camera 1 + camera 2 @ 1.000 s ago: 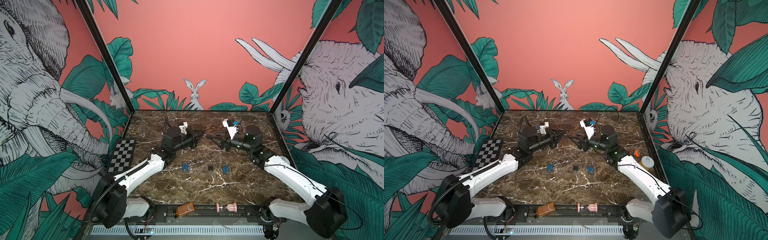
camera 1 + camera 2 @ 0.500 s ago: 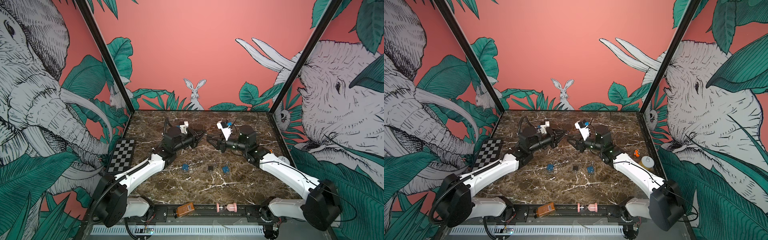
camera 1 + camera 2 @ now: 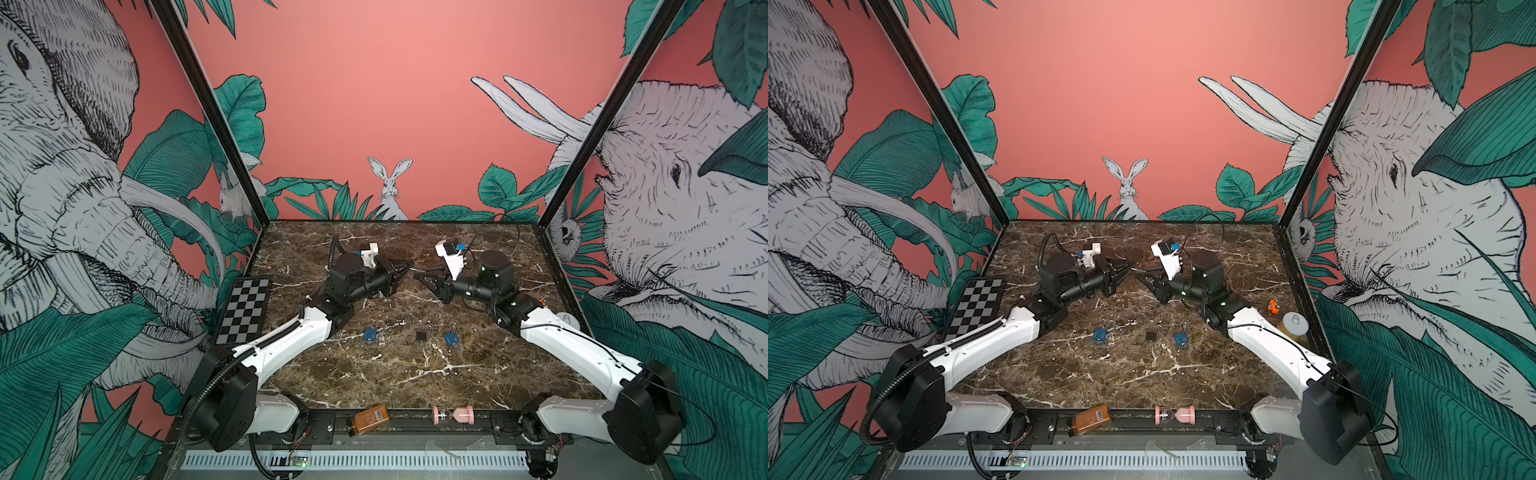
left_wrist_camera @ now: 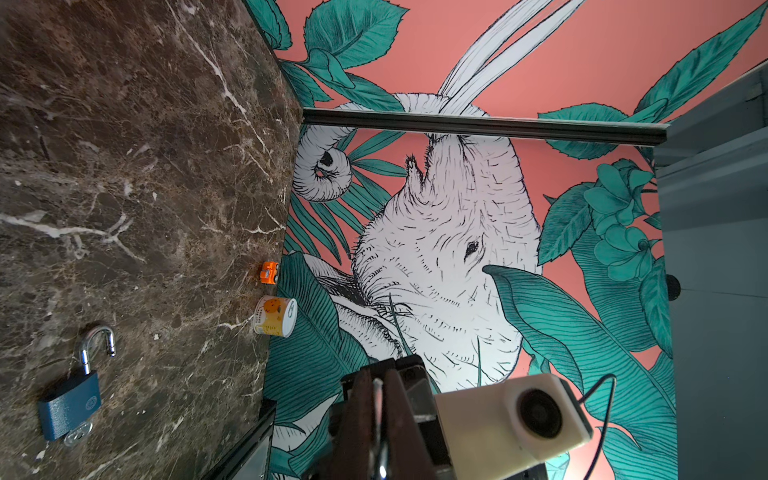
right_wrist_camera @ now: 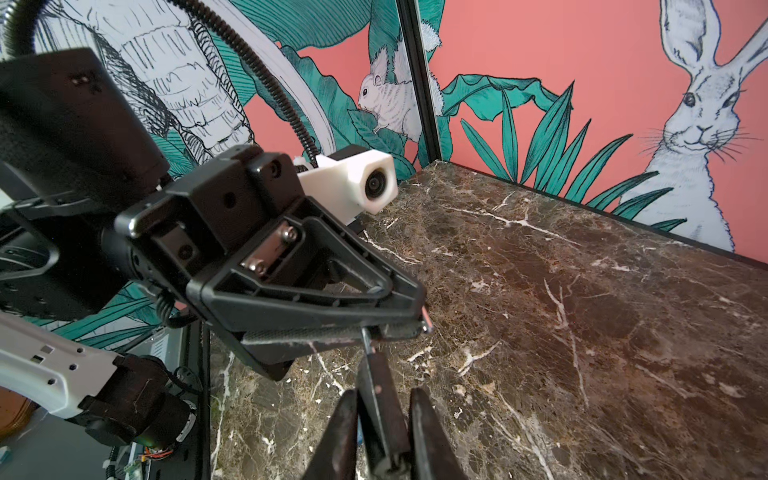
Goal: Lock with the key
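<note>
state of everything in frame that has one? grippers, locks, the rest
left gripper: shut on the metal stem of a small black item
right gripper: open, fingers flanking that item's body, narrow gap
black padlock: lying on the table
blue padlock by the right arm: flat, loop open
blue padlock by the left arm: flat, loop unclear
hourglass: on its side
bottle: on its side
can: upright

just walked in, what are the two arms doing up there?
Looks like a handoff above the table. The left gripper is shut on the metal stem of a small black item; whether that is key or lock is unclear. Its body sits between the right gripper fingers, grip not confirmed. Two blue padlocks and a black one lie below.
</note>
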`<control>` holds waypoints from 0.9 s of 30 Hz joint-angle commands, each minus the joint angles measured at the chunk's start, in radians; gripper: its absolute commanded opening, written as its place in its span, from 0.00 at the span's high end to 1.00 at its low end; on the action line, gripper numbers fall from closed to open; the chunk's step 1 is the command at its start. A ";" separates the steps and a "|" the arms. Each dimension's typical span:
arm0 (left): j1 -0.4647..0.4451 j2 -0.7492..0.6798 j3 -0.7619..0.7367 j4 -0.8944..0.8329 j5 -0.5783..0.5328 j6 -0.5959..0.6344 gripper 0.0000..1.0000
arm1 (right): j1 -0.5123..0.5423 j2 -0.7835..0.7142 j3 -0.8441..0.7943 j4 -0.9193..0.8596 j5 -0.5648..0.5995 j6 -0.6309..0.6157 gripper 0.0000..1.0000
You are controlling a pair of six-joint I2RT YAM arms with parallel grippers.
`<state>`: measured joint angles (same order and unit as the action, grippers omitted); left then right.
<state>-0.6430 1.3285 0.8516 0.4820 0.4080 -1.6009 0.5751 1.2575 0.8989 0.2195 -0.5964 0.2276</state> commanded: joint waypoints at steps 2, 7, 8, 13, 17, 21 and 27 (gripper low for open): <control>-0.008 -0.002 0.015 0.043 0.010 -0.003 1.00 | 0.005 -0.034 0.009 0.028 0.010 -0.013 0.90; -0.008 0.007 0.013 0.056 0.018 0.006 1.00 | 0.004 -0.035 0.000 0.036 0.008 0.008 1.00; -0.007 0.008 0.019 0.058 0.015 0.028 1.00 | 0.000 -0.036 -0.003 0.041 0.013 0.024 1.00; 0.049 0.000 0.113 -0.187 0.077 0.395 0.25 | -0.050 -0.054 0.024 -0.005 -0.030 0.206 1.00; 0.075 -0.033 0.185 -0.355 0.027 0.846 0.16 | -0.107 -0.065 0.087 -0.161 -0.132 0.400 1.00; 0.079 -0.046 0.170 -0.274 0.030 1.118 0.16 | -0.133 -0.061 0.138 -0.286 -0.271 0.546 1.00; 0.083 0.022 0.170 -0.051 0.324 1.156 0.20 | -0.147 -0.073 0.058 -0.060 -0.413 0.881 1.00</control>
<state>-0.5636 1.3331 1.0142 0.3046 0.5697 -0.5484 0.4328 1.2072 0.9787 0.0235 -0.8948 0.8982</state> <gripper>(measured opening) 0.806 0.126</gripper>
